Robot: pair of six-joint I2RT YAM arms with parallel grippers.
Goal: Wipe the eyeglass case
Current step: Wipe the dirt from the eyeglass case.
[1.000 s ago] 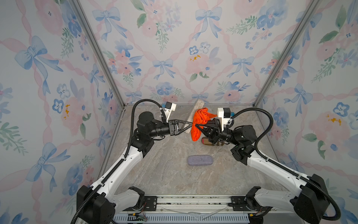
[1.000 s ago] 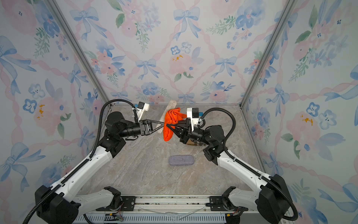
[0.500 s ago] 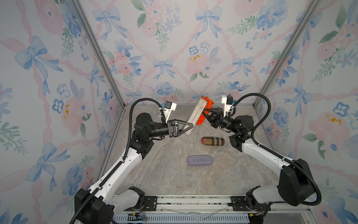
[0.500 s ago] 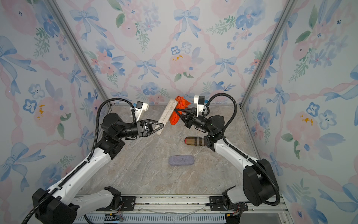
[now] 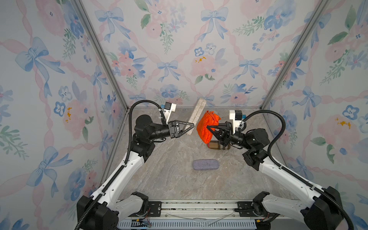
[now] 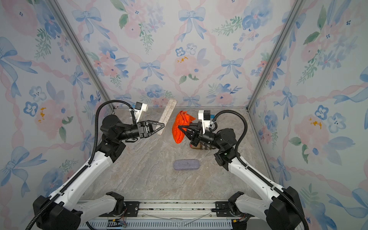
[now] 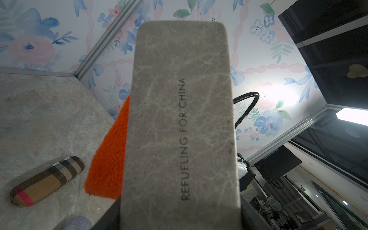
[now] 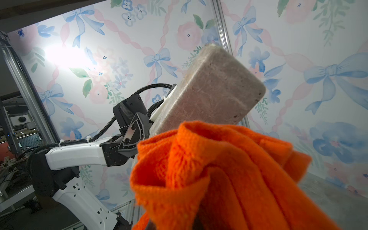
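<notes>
The left gripper is clamped on the lower end of a grey-beige eyeglass case, a flat, rounded-corner slab with a seam along its narrow edge. It holds the case off the table, tilted, with the far end pointing up towards the back wall. In the left wrist view the broad face of the case looks like matte, veined leather, stamped with dark capitals reading "REFUELING FOR CHINA". The right gripper has its fingers closed on an orange cloth, a fuzzy, looped terry fabric bunched into thick folds that hang below the pinch. The cloth is just beside the held case, and in both top views a narrow strip of table shows between them. There are three cases in all. The second is a plaid case, a rounded tube of woven tan fabric with dark brown, white and red stripes; it lies on the table, partly hidden under the right wrist in the top views. The third is a lavender-grey felt case, a soft, flat oval lying alone nearer the front rail, well apart from both grippers. The tabletop has a smooth grey-brown marble pattern. There are two arms and one cloth.
</notes>
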